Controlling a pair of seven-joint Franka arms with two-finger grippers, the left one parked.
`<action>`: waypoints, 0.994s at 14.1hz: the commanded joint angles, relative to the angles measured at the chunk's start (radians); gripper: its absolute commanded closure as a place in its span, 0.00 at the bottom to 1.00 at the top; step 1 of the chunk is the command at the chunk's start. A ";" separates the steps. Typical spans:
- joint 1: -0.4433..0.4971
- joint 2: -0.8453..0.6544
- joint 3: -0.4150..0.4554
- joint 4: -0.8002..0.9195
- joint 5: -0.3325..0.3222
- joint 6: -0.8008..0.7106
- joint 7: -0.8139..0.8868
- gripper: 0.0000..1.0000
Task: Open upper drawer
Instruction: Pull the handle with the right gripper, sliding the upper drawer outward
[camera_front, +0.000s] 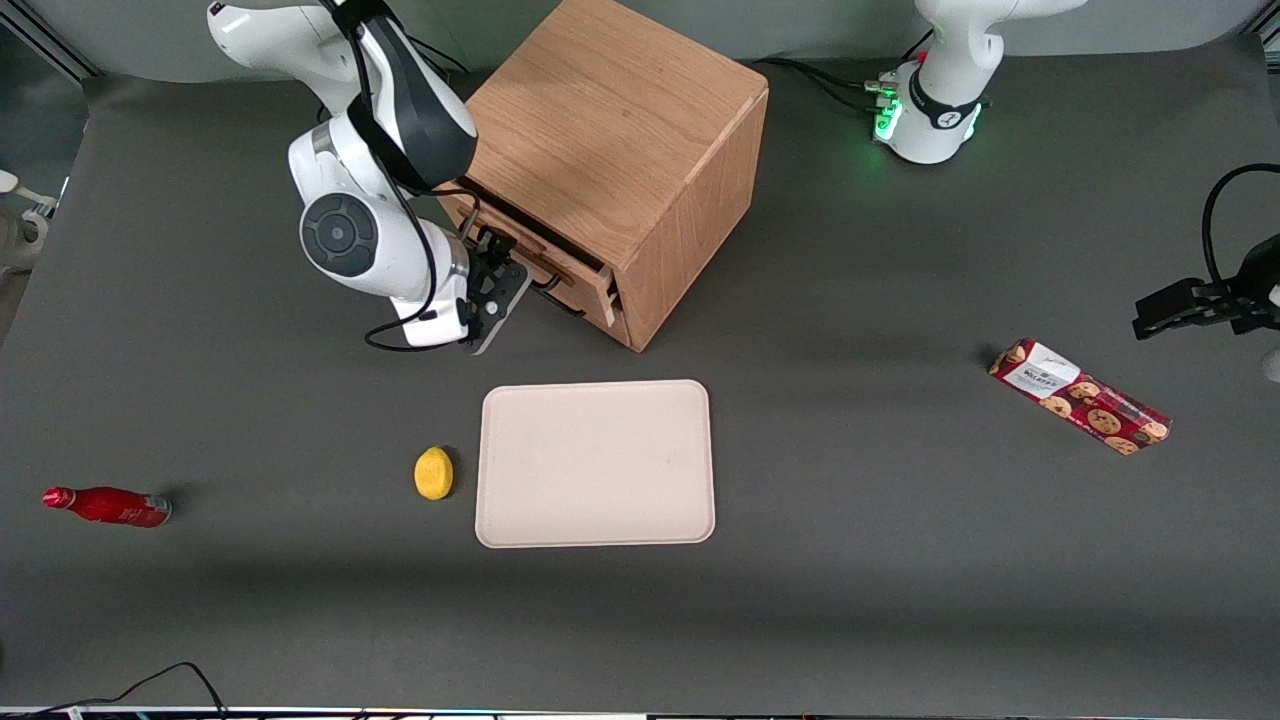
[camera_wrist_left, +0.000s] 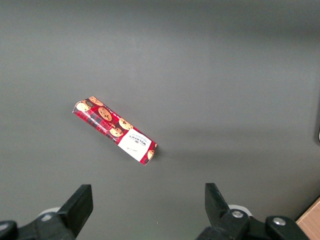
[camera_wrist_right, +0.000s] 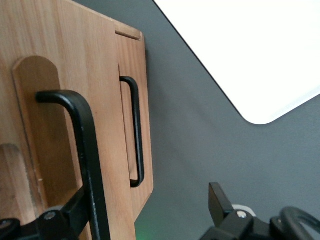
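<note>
Gripper (camera_front: 497, 285) spread, straddling the upper drawer (camera_front: 540, 262) handle (camera_wrist_right: 85, 150), bar crosswise between fingers; not clamped.

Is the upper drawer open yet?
Barely: the upper drawer juts slightly from the cabinet front, with the gripper at its handle.

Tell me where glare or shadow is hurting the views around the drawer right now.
Right wrist view: the tray is blown out to flat white, but the upper drawer's handle by the tool stays crisp. Front view: the arm hides and shades the upper drawer front; soft shadow bands cross the table; no glare.
</note>
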 joint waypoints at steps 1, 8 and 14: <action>0.001 0.040 -0.026 0.050 0.018 0.000 -0.065 0.00; 0.007 0.086 -0.086 0.111 0.016 0.000 -0.129 0.00; 0.006 0.142 -0.126 0.182 0.018 0.000 -0.200 0.00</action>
